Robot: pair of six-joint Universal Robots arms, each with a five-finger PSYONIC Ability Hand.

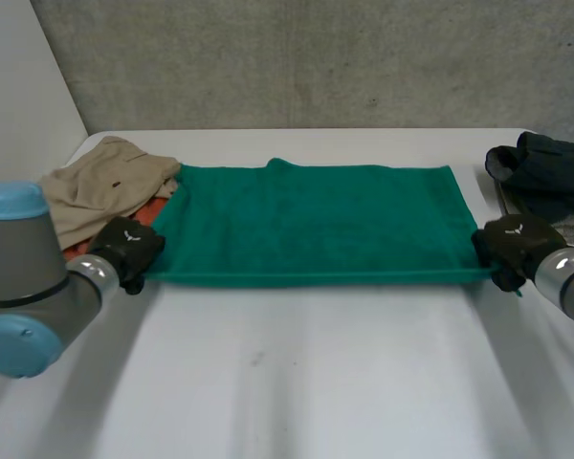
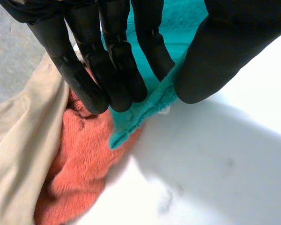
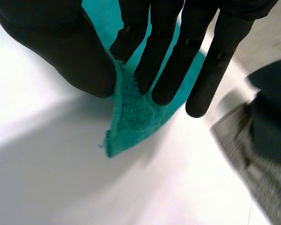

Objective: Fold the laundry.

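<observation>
Pinching its two near corners, our left hand (image 1: pixel 126 251) and right hand (image 1: pixel 515 247) hold the green towel (image 1: pixel 311 225) spread flat on the bench (image 1: pixel 297 382). We judge folding barely begun; beige garment (image 1: pixel 96 186) and orange cloth (image 2: pixel 79 159) wait left, dark clothes (image 1: pixel 547 172) right.

The towel (image 1: pixel 311 222) lies spread across the middle of the tabletop (image 1: pixel 297 382). The left hand (image 1: pixel 126 251) pinches its near left corner and the right hand (image 1: pixel 512 247) its near right corner. Left of the towel, a garment (image 1: pixel 96 186) lies over a second towel (image 2: pixel 79 159), which the left corner overlaps. Right of the towel lies a heap of clothes (image 1: pixel 545 172).
</observation>
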